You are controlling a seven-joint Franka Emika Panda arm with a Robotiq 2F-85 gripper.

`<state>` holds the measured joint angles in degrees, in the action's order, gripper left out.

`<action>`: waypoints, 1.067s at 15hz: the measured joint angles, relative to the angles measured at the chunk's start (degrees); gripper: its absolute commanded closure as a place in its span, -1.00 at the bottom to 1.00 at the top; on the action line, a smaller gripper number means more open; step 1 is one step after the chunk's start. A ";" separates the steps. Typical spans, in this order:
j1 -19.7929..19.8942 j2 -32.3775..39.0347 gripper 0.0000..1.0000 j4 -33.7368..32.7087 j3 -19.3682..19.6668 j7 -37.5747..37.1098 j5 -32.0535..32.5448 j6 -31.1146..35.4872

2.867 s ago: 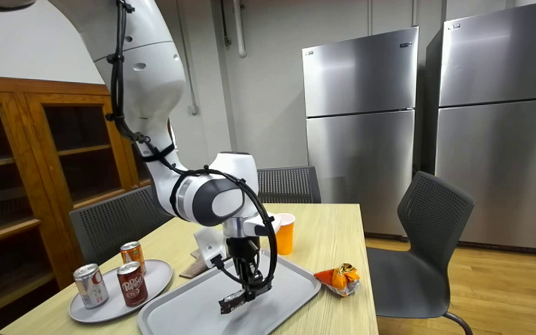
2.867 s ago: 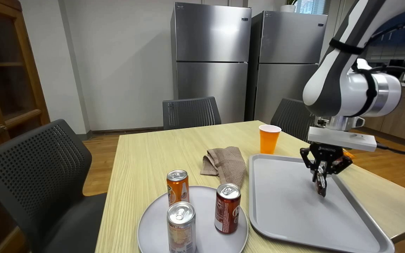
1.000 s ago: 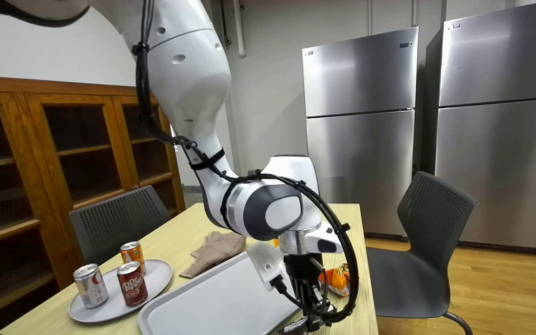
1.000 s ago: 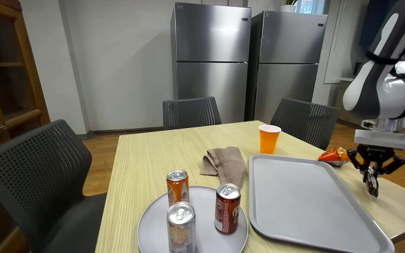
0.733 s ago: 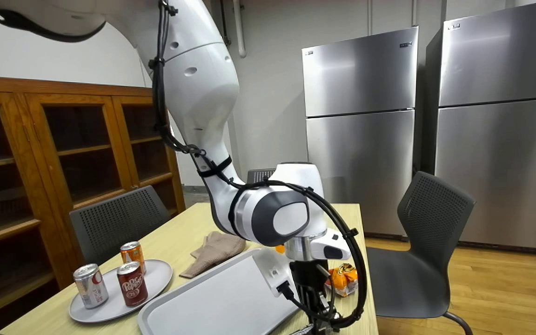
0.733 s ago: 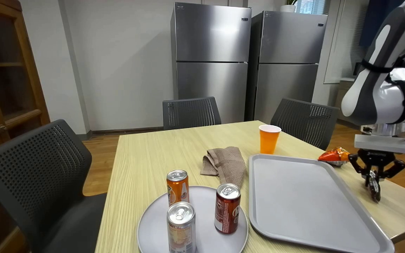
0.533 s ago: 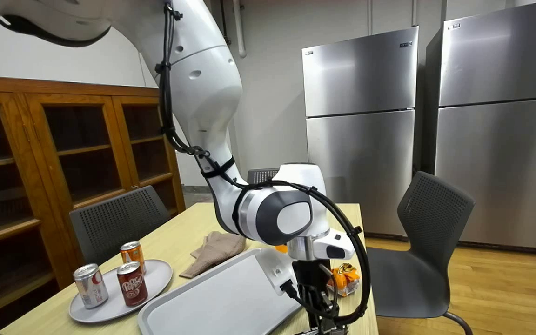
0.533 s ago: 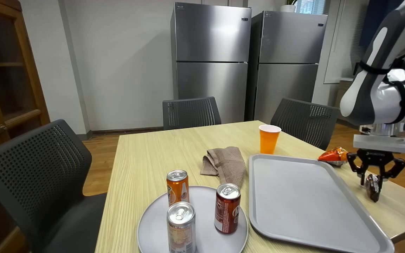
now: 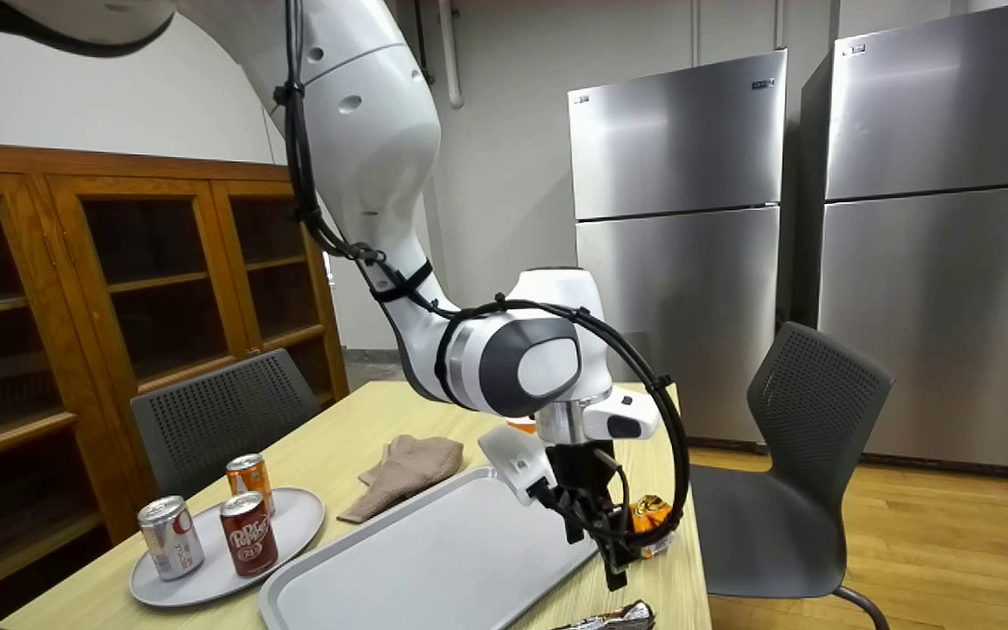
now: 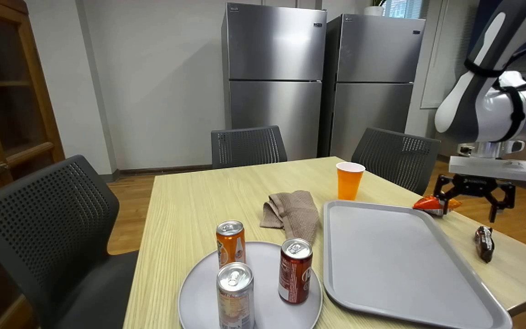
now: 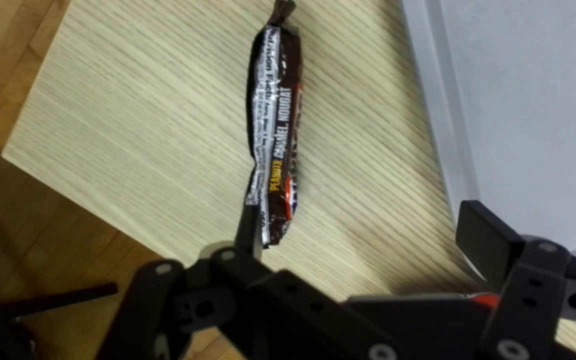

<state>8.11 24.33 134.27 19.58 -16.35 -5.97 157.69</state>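
Our hand (image 10: 468, 217) hangs above the pale, wood-grained bench (image 10: 208, 196) with its fingers spread wide. Below it lies a glossy, creased candy bar (image 11: 275, 135); in the wrist view one finger overlaps its end, while both exterior views show us a gap between them. Only the wrist view lets us read peanuts, caramel and nougat on its brown and silver side. Beside the hand we see a smooth grey tray (image 10: 391, 260) with rounded corners and a raised rim. Just behind one finger, in an exterior view, sits a shiny, crinkled red-and-orange bag (image 10: 428, 204). Across the tray from the hand rest a soft, waffle-textured brown cloth (image 9: 421, 468) and a round plate (image 9: 301, 516) with three metal cans (image 9: 250, 538).
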 measured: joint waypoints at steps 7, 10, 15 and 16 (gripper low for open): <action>-0.83 -8.27 -1.00 1.30 -3.33 2.42 1.52 -3.59; -1.09 -11.90 -1.00 3.07 -6.02 4.96 1.57 -5.51; -2.63 -18.16 -1.00 6.88 -10.97 8.61 1.50 -8.00; -3.13 -19.30 -1.00 7.61 -11.91 9.00 1.50 -8.27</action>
<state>4.98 5.03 141.88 7.67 -7.36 -4.48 149.42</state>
